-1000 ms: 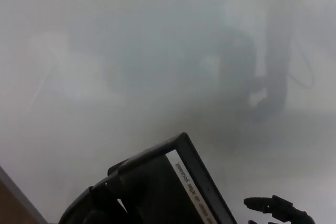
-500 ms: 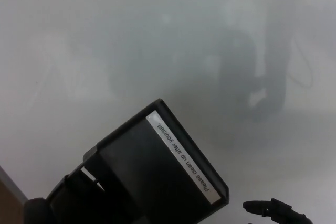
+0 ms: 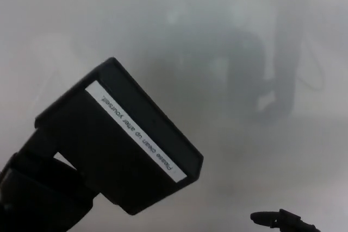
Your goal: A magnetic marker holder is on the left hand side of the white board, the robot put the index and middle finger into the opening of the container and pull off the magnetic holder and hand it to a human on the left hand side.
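Lower left: left hand (image 3: 38, 194), dark and blurred, carrying the black magnetic marker holder (image 3: 117, 139) tilted off the whiteboard (image 3: 163, 14); finger state impossible to tell. Likely light, rigid, smooth plastic, so best hooked inside the opening, not pinched. Bottom right: right hand (image 3: 283, 221), fingers apart, holding nothing.

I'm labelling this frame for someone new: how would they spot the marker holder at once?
Start from the pale grey whiteboard that fills the view. In front of its lower left is a big black box, the marker holder, carried by the left hand. Only it bears a white strip of printed words along its edge.
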Motion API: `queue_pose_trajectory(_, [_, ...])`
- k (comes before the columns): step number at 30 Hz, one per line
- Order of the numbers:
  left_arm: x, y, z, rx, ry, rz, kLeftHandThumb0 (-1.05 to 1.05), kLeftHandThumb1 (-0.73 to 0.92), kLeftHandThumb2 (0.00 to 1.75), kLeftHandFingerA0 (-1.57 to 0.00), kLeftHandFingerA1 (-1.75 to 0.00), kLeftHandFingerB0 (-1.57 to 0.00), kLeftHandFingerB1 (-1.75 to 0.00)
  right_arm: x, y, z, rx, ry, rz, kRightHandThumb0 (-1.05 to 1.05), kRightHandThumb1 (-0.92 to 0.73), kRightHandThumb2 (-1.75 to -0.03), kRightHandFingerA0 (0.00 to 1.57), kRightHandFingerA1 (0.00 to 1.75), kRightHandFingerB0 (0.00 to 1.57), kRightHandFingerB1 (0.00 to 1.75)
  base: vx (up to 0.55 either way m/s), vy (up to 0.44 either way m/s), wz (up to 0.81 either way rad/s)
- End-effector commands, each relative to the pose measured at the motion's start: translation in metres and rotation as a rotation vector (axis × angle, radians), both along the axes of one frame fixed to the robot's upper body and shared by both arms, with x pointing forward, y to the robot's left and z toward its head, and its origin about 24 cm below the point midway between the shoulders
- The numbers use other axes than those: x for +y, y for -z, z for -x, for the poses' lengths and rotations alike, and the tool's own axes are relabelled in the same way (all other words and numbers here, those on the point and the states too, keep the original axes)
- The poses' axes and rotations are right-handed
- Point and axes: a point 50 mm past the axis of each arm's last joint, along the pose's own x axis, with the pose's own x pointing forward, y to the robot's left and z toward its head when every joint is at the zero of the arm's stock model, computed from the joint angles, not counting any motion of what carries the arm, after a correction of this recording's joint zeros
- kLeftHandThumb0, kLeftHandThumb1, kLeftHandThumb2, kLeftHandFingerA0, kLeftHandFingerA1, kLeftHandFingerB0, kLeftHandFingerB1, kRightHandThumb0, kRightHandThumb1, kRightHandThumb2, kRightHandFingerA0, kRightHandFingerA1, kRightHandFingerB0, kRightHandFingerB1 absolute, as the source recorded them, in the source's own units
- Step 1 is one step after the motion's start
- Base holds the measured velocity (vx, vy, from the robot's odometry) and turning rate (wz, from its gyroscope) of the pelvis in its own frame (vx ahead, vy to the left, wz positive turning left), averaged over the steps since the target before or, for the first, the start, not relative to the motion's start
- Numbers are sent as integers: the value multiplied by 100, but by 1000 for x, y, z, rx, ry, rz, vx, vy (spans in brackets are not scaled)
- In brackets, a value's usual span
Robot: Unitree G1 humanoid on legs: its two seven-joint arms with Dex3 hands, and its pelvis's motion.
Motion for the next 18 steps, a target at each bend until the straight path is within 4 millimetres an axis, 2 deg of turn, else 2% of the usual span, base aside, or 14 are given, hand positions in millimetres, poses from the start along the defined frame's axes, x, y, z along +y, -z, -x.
queue_pose_trajectory(1, [71,-36,2,-500,-386,319,-63,48,87,-41,-51,-23,-43,-9,8,10,68,20,38,-53,-60,-58,110,56,77,51,0,0,0])
queue_pose_trajectory(2, [72,-31,3,-419,-304,336,-63,48,87,-41,-51,-23,-43,-9,8,10,70,18,41,-53,-60,-58,110,56,77,51,0,0,0])
queue_pose_trajectory(3, [74,-27,4,-370,-259,331,-70,50,81,-49,-50,-19,-40,-8,8,10,71,17,41,-52,-60,-58,110,56,76,51,0,0,0])
queue_pose_trajectory(4, [75,-26,4,-357,-247,329,-70,50,81,-49,-50,-19,-40,-8,8,10,71,16,40,-52,-60,-58,110,56,76,51,0,0,0])
queue_pose_trajectory(5, [74,-24,3,-321,-192,331,-76,54,86,-30,-46,-22,-42,-8,9,10,72,15,42,-57,-47,-89,95,72,70,65,0,0,0])
queue_pose_trajectory(6, [74,-20,4,-259,-109,326,-79,68,61,-36,-35,-29,-31,-8,9,11,73,13,46,-57,-47,-89,95,71,70,65,0,0,0])
queue_pose_trajectory(7, [74,-17,5,-228,-75,317,-79,68,61,-36,-35,-29,-31,-8,9,11,72,11,48,-57,-47,-89,95,71,70,65,0,0,0])
queue_pose_trajectory(8, [75,-16,6,-213,-59,309,-80,69,62,-31,-34,-27,-32,-8,9,12,72,10,49,-51,-60,-58,109,55,77,51,0,0,0])
queue_pose_trajectory(10, [76,-15,7,-193,-43,299,-81,67,61,-30,-33,-21,-32,-7,9,12,74,6,52,-51,-60,-58,110,56,77,51,0,0,0])
queue_pose_trajectory(13, [80,-13,5,-191,-40,300,-81,68,61,-32,-34,-25,-33,-7,10,12,77,1,55,-51,-60,-58,109,55,77,51,0,0,0])
queue_pose_trajectory(14, [82,-12,5,-193,-36,303,-82,68,59,-35,-33,-25,-32,-7,9,12,76,-3,57,-55,-46,-88,95,72,70,65,0,0,0])
queue_pose_trajectory(15, [82,-12,5,-193,-35,303,-82,68,59,-35,-33,-25,-32,-7,9,12,76,-4,58,-55,-46,-88,95,72,70,65,0,0,0])
queue_pose_trajectory(16, [84,-12,4,-201,-45,301,-83,57,92,-30,-46,-21,-44,-7,9,12,76,-5,57,-50,-60,-58,110,56,77,51,0,0,0])
queue_pose_trajectory(18, [89,-9,4,-194,-59,303,-81,55,90,-31,-47,-22,-44,-7,9,12,78,-8,53,-50,-60,-58,111,56,76,51,0,0,0])
